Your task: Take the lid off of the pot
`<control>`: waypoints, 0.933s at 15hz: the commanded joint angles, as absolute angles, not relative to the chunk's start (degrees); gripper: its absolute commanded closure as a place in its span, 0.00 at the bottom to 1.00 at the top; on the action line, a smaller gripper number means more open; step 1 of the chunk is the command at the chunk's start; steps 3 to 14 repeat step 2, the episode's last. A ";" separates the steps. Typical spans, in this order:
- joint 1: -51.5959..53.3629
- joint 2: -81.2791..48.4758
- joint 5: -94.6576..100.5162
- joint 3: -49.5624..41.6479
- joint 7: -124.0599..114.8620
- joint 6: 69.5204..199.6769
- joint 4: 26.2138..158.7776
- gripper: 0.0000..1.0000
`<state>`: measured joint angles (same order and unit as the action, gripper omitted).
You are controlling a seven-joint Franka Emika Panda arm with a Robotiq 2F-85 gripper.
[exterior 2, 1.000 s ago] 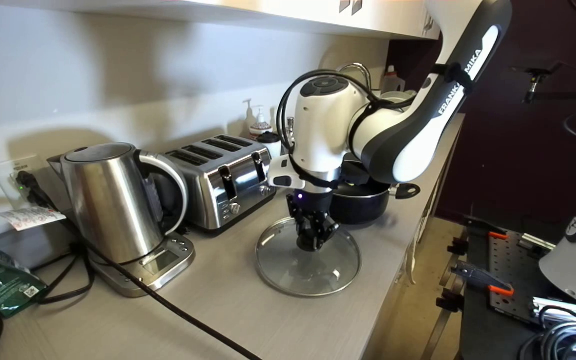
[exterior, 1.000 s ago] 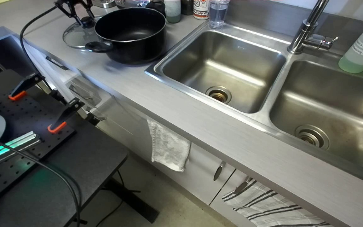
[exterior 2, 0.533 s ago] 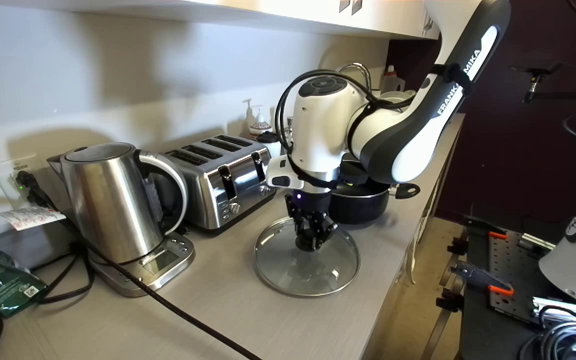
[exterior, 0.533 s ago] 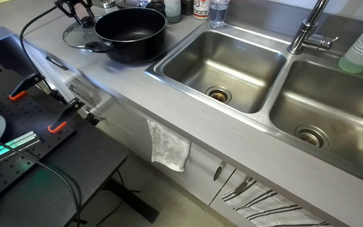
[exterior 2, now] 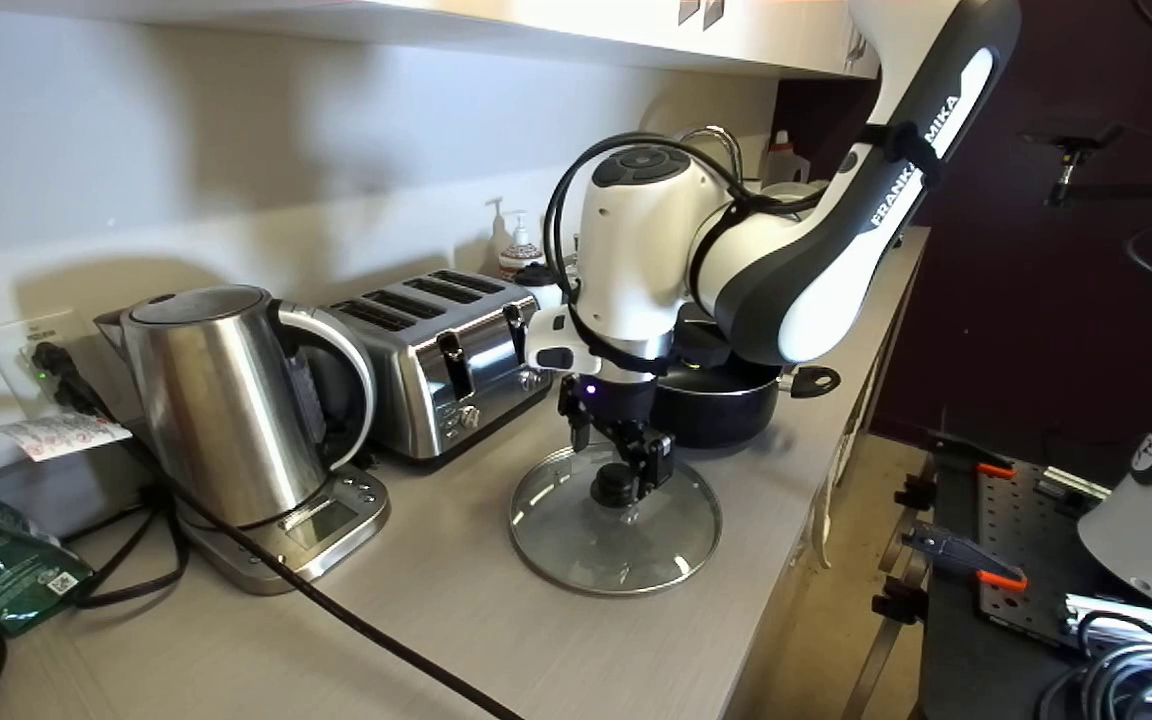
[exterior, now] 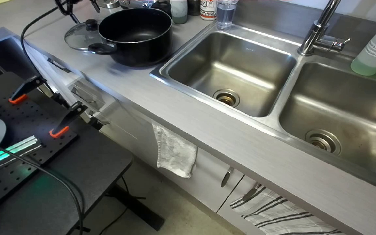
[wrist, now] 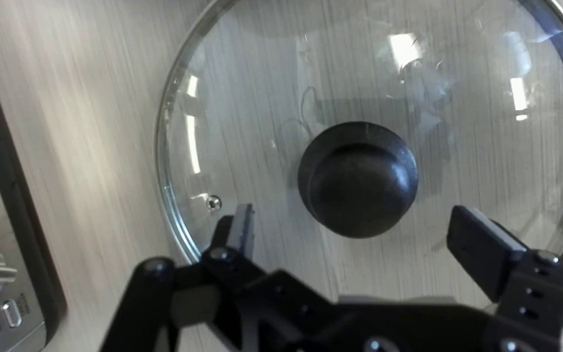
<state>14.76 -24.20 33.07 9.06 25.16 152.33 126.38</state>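
Clear glass, thinly edged in metal, the lid (exterior 2: 596, 545) lies flat on the counter (exterior 2: 556, 655), off the pot (exterior: 135, 52). Its black knob (wrist: 358, 180) shows between the fingers (wrist: 479, 249) of the gripper (wrist: 352, 212) in the wrist view; these stand wide apart, with a gap visible on each side of the knob. Just beside the lid, the black pot stands upright, its dark inside exposed; whether the two touch is unclear. Toward the wall (exterior 2: 286, 180) stand a metal toaster (exterior 2: 436, 360) and, farther along, a steel kettle (exterior 2: 211, 410). On the pot's far side from the lid lies the double sink (exterior: 287, 88), a clear cup (exterior: 226, 14) at its back corner.
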 commanded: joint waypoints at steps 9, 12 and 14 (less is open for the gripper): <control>15.25 -23.67 34.23 9.06 24.34 151.20 125.81 0.00; 15.25 -23.67 34.23 9.06 24.34 151.20 125.81 0.00; 15.25 -23.67 34.23 9.06 24.34 151.20 125.81 0.00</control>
